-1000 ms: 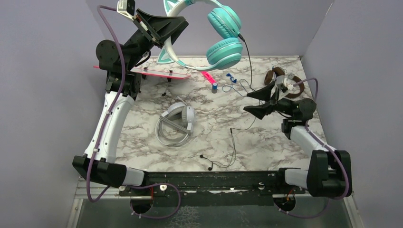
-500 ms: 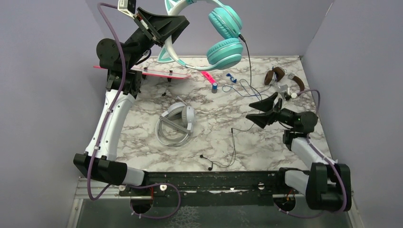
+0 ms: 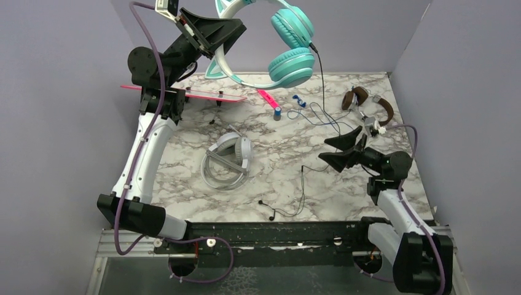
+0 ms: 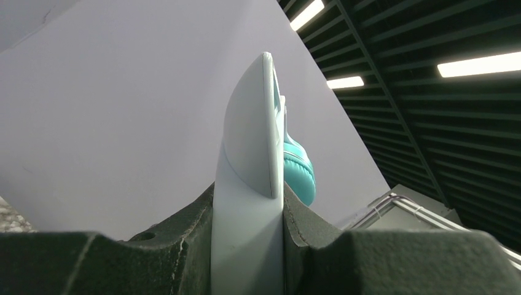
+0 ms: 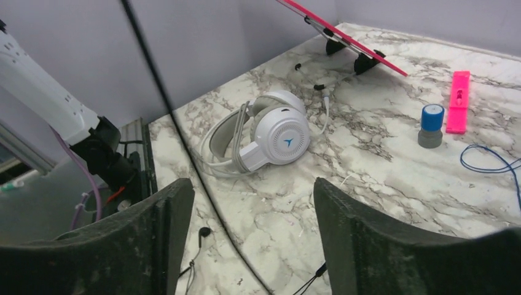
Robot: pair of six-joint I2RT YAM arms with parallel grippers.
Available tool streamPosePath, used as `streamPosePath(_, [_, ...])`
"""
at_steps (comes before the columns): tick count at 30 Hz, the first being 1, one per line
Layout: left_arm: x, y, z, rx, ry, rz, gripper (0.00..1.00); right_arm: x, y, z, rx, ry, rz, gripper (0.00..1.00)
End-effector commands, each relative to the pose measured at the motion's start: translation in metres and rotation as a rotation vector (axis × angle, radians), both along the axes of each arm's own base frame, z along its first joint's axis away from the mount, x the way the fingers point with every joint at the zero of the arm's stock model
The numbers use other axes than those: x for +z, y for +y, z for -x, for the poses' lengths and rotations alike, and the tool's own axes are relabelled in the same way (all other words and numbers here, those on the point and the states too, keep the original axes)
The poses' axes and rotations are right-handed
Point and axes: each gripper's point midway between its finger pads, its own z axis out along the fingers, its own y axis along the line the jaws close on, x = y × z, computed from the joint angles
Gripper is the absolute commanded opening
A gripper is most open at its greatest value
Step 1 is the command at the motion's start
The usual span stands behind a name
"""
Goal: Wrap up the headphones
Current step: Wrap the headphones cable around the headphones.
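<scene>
"Teal headphones (image 3: 289, 43) first. Where are they?"

"Upper middle of the top view, lifted well clear of the counter (image 3: 276, 144). The left hand (image 3: 226, 32) is clamped on their pale headband, and its wrist view shows the band pinched between both fingers."

"And the cord?"

"The black cord (image 3: 321, 74) hangs loose from the upper cup, drops toward the right, then trails over the marble. None of it is wound round the set."

"What about the right hand?"

"The right hand (image 3: 324, 151), centre right, has its fingers spread apart and holds nothing. In its own view a dark line, which I take for that cord, runs between them, and neither finger touches it."

"So how far along is it?"

"Early, I judge. The white-grey headphones (image 3: 236, 150) lie at mid-frame with a pale lead straying toward the pink stand (image 3: 203, 94). The brown headphones (image 3: 368, 101) sit at upper right with a loose lead beside them. No set looks wrapped."

"What about the surface and the room?"

"It's a grey-veined marble counter with lilac walls (image 3: 381, 37) on three sides. Above it are dark ceiling slats with strip lights."
</scene>
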Motion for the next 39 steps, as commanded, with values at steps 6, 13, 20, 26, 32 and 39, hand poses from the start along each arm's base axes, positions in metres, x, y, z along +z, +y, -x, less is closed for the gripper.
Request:
streamPosePath(6, [0.021, 0.004, 0.007, -0.002, -0.072, 0.036, 0.00, 0.010, -0.016, 0.006, -0.185, 0.011, -0.003, 0.82])
streamPosePath(13, [0.027, 0.005, 0.012, -0.003, -0.088, 0.040, 0.00, 0.006, -0.017, -0.005, -0.179, 0.005, 0.012, 0.69])
streamPosePath(20, [0.027, 0.005, 0.018, -0.011, -0.100, 0.031, 0.00, 0.011, -0.014, -0.004, -0.152, -0.024, -0.031, 0.22])
streamPosePath(26, [0.026, -0.026, 0.055, -0.129, -0.283, -0.080, 0.00, 0.038, -0.011, -0.023, -0.055, -0.147, 0.072, 0.01])
streamPosePath(32, [-0.003, -0.071, 0.090, -0.291, -0.387, -0.171, 0.00, 0.074, 0.003, -0.056, 0.110, -0.123, 0.051, 0.00])
streamPosePath(39, [-0.040, -0.102, 0.116, -0.425, -0.428, -0.235, 0.00, 0.090, 0.032, -0.075, 0.194, -0.138, 0.036, 0.00])
